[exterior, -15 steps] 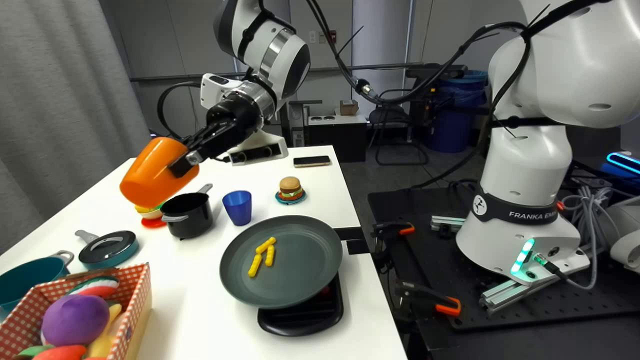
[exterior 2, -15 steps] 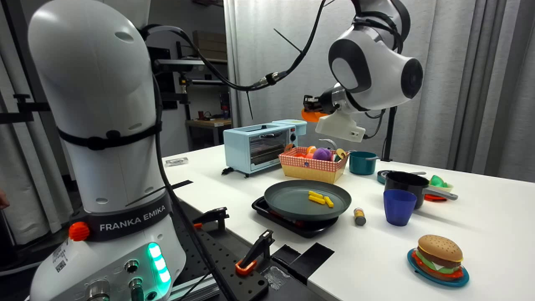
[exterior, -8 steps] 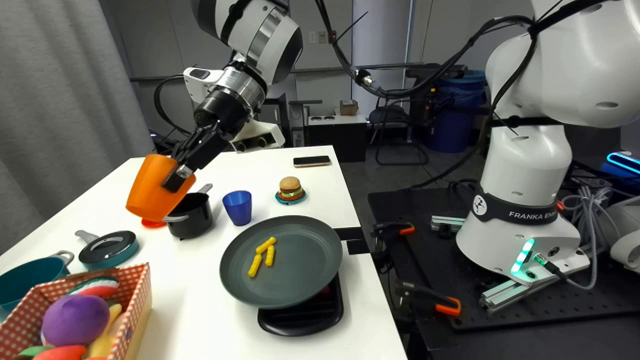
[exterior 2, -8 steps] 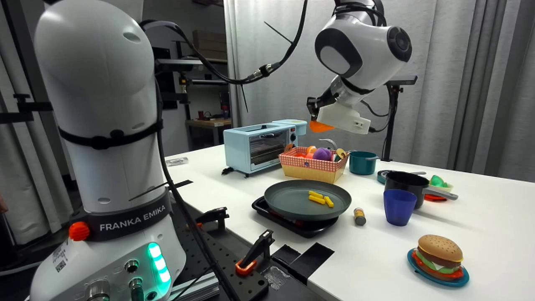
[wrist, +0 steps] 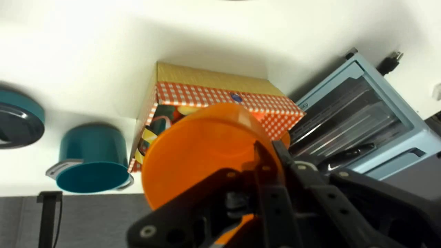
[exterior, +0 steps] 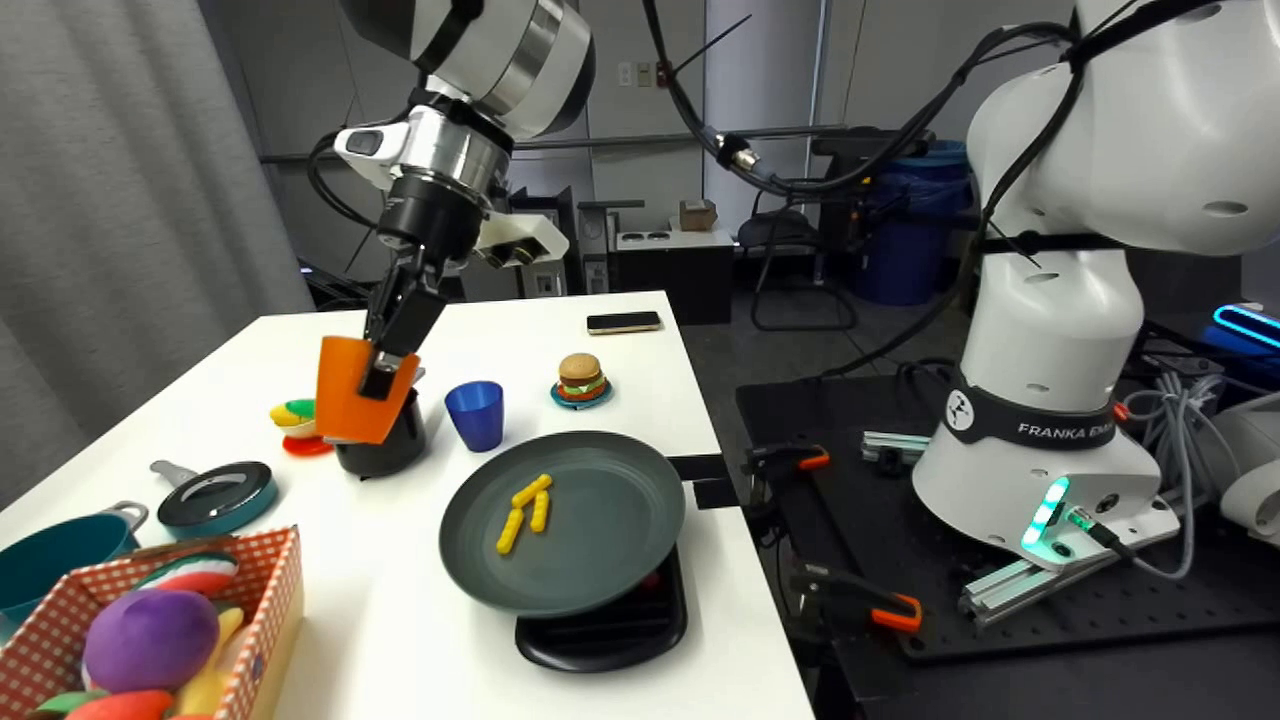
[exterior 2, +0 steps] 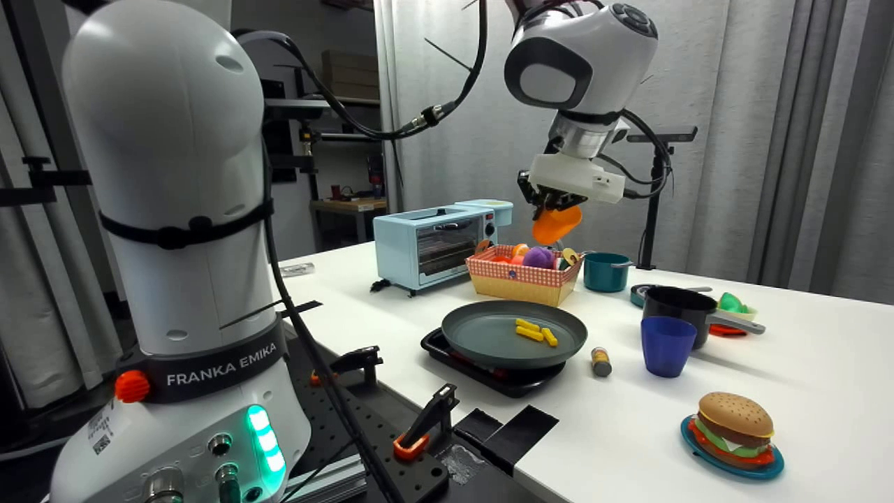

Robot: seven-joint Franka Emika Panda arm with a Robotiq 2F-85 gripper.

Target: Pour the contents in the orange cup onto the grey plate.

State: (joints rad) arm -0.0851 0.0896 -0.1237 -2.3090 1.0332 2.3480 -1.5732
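The gripper (wrist: 267, 146), clamped on the cup (exterior: 350, 400), holds it above the table (exterior: 375, 580), farther from the base (exterior: 1040, 470) than the plate (exterior: 612, 535); lowering probably follows.

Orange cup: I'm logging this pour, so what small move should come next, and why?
Probably lower the orange cup toward the white table: three yellow sticks lie on the grey plate, none shows inside the cup, and the gripper holds it in mid-air.

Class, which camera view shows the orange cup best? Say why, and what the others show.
The wrist view: the orange cup is large, its open mouth and inside showing, though the gripper hides part. Both exterior views show it smaller, held in the air, its inside not clearly seen.
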